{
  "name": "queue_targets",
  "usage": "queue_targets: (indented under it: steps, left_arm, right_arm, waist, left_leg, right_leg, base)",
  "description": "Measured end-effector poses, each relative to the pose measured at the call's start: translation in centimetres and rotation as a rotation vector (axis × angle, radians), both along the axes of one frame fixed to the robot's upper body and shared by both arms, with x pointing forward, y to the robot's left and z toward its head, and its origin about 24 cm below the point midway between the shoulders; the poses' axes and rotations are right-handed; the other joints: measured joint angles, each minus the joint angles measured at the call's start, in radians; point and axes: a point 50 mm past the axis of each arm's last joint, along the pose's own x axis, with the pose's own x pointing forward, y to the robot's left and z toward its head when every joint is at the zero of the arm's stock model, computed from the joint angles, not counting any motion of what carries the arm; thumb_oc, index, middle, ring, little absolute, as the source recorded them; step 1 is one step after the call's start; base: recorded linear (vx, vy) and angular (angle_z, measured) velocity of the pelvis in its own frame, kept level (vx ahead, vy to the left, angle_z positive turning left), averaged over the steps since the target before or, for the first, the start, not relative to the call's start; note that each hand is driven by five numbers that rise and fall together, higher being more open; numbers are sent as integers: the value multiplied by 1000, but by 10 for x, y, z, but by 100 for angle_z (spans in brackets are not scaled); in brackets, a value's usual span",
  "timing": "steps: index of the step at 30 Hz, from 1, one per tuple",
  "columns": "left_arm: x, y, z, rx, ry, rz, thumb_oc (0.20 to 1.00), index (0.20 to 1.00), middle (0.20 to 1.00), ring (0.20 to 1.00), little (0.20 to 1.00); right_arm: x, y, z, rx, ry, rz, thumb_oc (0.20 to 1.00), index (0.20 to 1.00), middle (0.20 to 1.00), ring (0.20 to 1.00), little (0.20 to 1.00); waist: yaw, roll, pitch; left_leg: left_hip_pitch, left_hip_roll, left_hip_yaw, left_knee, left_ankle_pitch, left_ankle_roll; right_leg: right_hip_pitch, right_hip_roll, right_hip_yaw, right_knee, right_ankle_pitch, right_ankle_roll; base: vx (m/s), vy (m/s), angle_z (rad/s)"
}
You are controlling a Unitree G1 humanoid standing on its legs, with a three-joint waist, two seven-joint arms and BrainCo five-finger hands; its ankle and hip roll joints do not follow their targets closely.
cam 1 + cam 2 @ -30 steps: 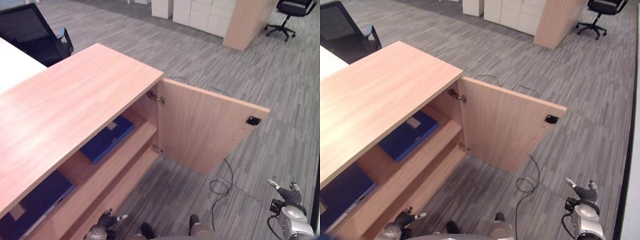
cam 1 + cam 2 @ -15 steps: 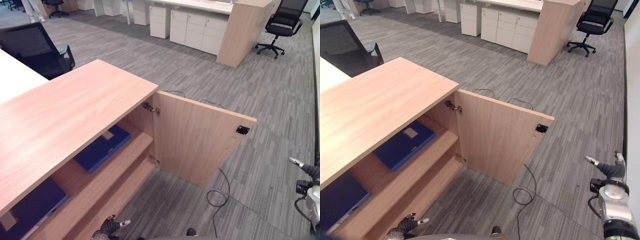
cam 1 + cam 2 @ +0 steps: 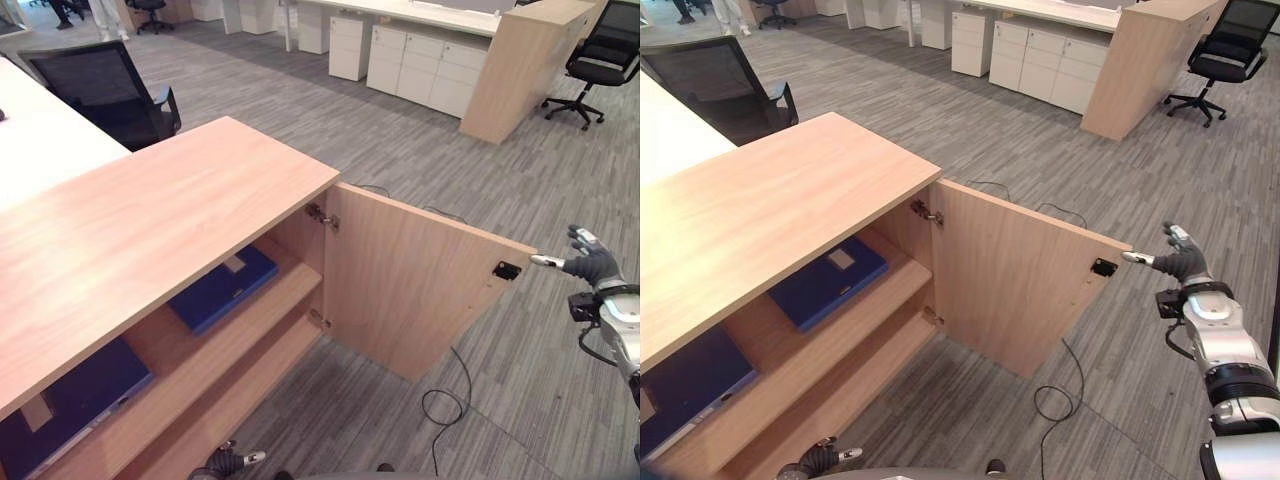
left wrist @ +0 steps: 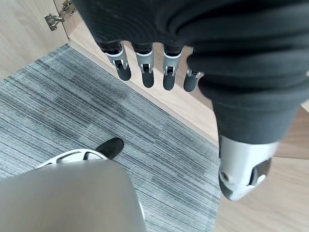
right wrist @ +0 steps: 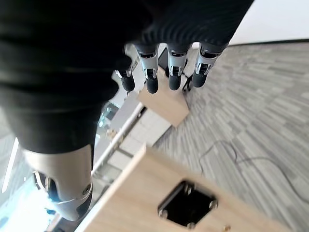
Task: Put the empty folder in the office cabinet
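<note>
**Q:** Where was the folder when the frame was taken?

**A:** A blue folder (image 3: 222,290) lay flat on the upper shelf (image 3: 262,318) of the open office cabinet (image 3: 150,230), toward the hinged side, with a pale label on its cover. A second blue folder (image 3: 70,405) lay on the same shelf, further toward the robot's left, partly under the cabinet top. Neither hand touched either one.

**Q:** And the hands?

**A:** The right hand (image 3: 1183,264) was raised just beyond the free edge of the cabinet door (image 3: 1015,280), which stood swung wide open. One finger pointed at the door's edge, near the small black catch (image 3: 1103,267) on the inner face; whether it touched the wood could not be told. In the right wrist view the fingers (image 5: 171,72) hung straight and loose above the door's top edge and the catch (image 5: 187,209), holding nothing. That hand was well apart from the folders, with the whole door between them.

**Q:** The left?

**A:** The left hand (image 3: 228,461) hung low, in front of the cabinet's bottom edge, below the lower shelf (image 3: 235,395). Its wrist view showed the fingers (image 4: 145,70) straight and relaxed, empty, over the grey carpet (image 4: 96,125) and the cabinet's base, a door hinge (image 4: 53,20) nearby. The folders lay on the shelf above it, well apart from its fingertips.

**Q:** The surroundings?

**A:** An office floor: a black chair (image 3: 105,90) behind the cabinet, white drawer units (image 3: 425,70) and another chair (image 3: 598,65) further back.
</note>
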Motion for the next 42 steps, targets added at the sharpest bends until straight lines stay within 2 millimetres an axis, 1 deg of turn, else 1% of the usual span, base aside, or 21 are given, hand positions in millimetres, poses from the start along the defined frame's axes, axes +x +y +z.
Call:
queue_targets:
  steps: [4,8,12,15,21,23,24,26,27,28,29,30,31,33,34,35,36,37,38,40,42]
  left_arm:
    - [5,-2,1,-14,-18,-10,1000,1000,1000,1000,1000]
    - [-2,0,0,-12,1,-6,1000,1000,1000,1000,1000]
    - [0,0,0,-13,-3,-6,1000,1000,1000,1000,1000]
    - [0,0,0,-13,-3,-7,1000,1000,1000,1000,1000]
    - [1,0,1,-13,-6,-10,1000,1000,1000,1000,1000]
    - [0,-1,0,-12,-1,-17,1000,1000,1000,1000,1000]
    - [-2,-3,-1,-17,5,-16,1000,1000,1000,1000,1000]
    - [-5,-5,-2,-23,12,5,1000,1000,1000,1000,1000]
    - [-4,-5,-2,-23,10,5,1000,1000,1000,1000,1000]
    - [-3,-5,-2,-22,8,5,1000,1000,1000,1000,1000]
    - [-1,-5,-1,-20,1,8,1000,1000,1000,1000,1000]
    - [4,-7,0,-24,-28,41,1000,1000,1000,1000,1000]
    - [5,-9,0,-25,-33,55,1000,1000,1000,1000,1000]
    - [0,-13,-2,-26,-18,73,1000,1000,1000,1000,1000]
    - [-1,-16,-3,-29,-12,76,1000,1000,1000,1000,1000]
    - [0,-19,-4,-32,-17,78,1000,1000,1000,1000,1000]
    - [0,-21,-4,-34,-16,79,1000,1000,1000,1000,1000]
    - [0,-21,-4,-34,-16,80,1000,1000,1000,1000,1000]
    - [-1,-19,-4,-25,-18,100,1000,1000,1000,1000,1000]
    - [-9,-12,-4,3,-2,114,1000,1000,1000,1000,1000]
    - [-17,-4,-4,30,15,123,1000,1000,1000,1000,1000]
  right_arm:
    - [5,13,-11,10,50,56,1000,1000,1000,1000,1000]
    - [6,15,-11,18,56,64,1000,1000,1000,1000,1000]
    - [7,18,-15,14,77,80,1000,1000,1000,1000,1000]
    - [7,20,-16,14,86,92,1000,1000,1000,1000,1000]
    - [12,43,-21,-12,136,197,1000,1000,1000,1000,1000]
    - [8,67,-22,-22,170,330,1000,1000,1000,1000,1000]
    - [5,81,-29,58,167,377,1000,1000,1000,1000,1000]
    - [-8,100,-39,261,149,411,1000,1000,1000,1000,1000]
    - [-18,122,-46,417,141,469,1000,1000,1000,1000,1000]
    - [-22,130,-50,477,148,503,1000,1000,1000,1000,1000]
    - [-26,148,-57,543,177,557,1000,1000,1000,1000,1000]
    - [-34,184,-68,672,210,653,1000,1000,1000,1000,1000]
    - [-43,207,-75,752,240,721,1000,1000,1000,1000,1000]
    - [-58,242,-84,898,284,813,1000,1000,1000,1000,1000]
    - [-65,261,-87,969,309,852,1000,1000,1000,1000,1000]
    - [-71,279,-83,1011,308,922,1000,1000,1000,1000,1000]
    - [-73,290,-76,1043,292,977,1000,1000,1000,1000,1000]
    - [-74,291,-75,1046,288,985,1000,1000,1000,1000,1000]
    - [-73,309,-64,1113,245,1048,1000,1000,1000,1000,1000]
    - [-76,323,-60,1190,234,1067,1000,1000,1000,1000,1000]
    - [-81,331,-63,1221,254,1071,1000,1000,1000,1000,1000]
  waist:
    - [20,6,15]
    - [16,6,19]
    - [14,6,19]
    - [9,5,18]
    - [-22,-2,10]
    - [-50,-2,7]
    - [-65,0,-11]
    - [-69,-3,-39]
    - [-72,-4,-44]
    - [-76,-3,-44]
    - [-77,-2,-45]
    - [-68,6,-51]
    - [-58,10,-53]
    - [-52,25,-68]
    - [-32,35,-74]
    - [0,46,-82]
    - [21,53,-91]
    - [23,54,-92]
    - [60,54,-92]
    - [91,50,-96]
    - [99,39,-95]
  left_leg:
    - [-1,0,-6,0,2,-2]
    - [0,1,-10,0,2,-2]
    - [5,1,-12,0,3,-3]
    - [6,2,-15,-1,4,-4]
    - [7,5,-17,-10,7,-10]
    - [8,11,-13,-10,6,-17]
    - [5,16,-11,-10,6,-19]
    - [5,25,-4,-10,7,-22]
    - [12,34,-7,-10,10,-27]
    - [13,39,-7,-10,11,-31]
    - [11,43,-13,-11,11,-33]
    - [-2,53,-31,-10,17,-43]
    - [-8,58,-38,-10,19,-46]
    - [-22,67,-64,-11,26,-56]
    - [-33,71,-77,-11,29,-60]
    - [-47,72,-89,-10,31,-63]
    - [-57,72,-97,-10,32,-64]
    - [-56,72,-98,-10,32,-65]
    - [-59,71,-109,-10,33,-66]
    - [-64,70,-112,-10,33,-66]
    - [-72,68,-119,-10,33,-66]
  right_leg:
    - [-1,0,-7,0,-1,0]
    - [6,1,-13,0,0,-3]
    - [12,1,-16,0,0,-3]
    - [14,2,-18,0,-2,0]
    - [13,5,-16,0,-3,-1]
    - [13,8,-1,0,0,-4]
    - [7,12,6,0,0,-6]
    - [-2,23,16,0,1,-9]
    - [-4,36,35,0,5,-15]
    - [-6,40,34,0,6,-16]
    - [-9,44,34,0,7,-18]
    - [-24,56,32,0,8,-20]
    - [-29,61,28,0,8,-21]
    - [-39,74,20,0,8,-21]
    - [-44,77,6,0,8,-22]
    - [-51,78,-4,0,6,-24]
    - [-57,77,-14,0,5,-25]
    - [-58,77,-17,0,5,-25]
    - [-54,74,-34,0,4,-27]
    - [-54,72,-39,0,4,-27]
    - [-55,70,-43,1,4,-27]
  base:
    - [8,-14,5]
    - [3,-10,3]
    - [-1,-3,1]
    - [0,0,0]
    - [-3,0,-3]
    - [-10,14,-23]
    - [-12,8,-28]
    - [-10,-6,-37]
    - [-10,-8,-48]
    - [-11,-9,-38]
    - [-7,-4,-21]
    - [-5,-3,-15]
    - [-2,0,-9]
    - [3,-2,9]
    - [1,-6,32]
    - [-3,-4,45]
    - [-4,-4,36]
    - [-7,-7,49]
    - [-9,-8,38]
    - [-13,-5,24]
    - [-14,-4,7]
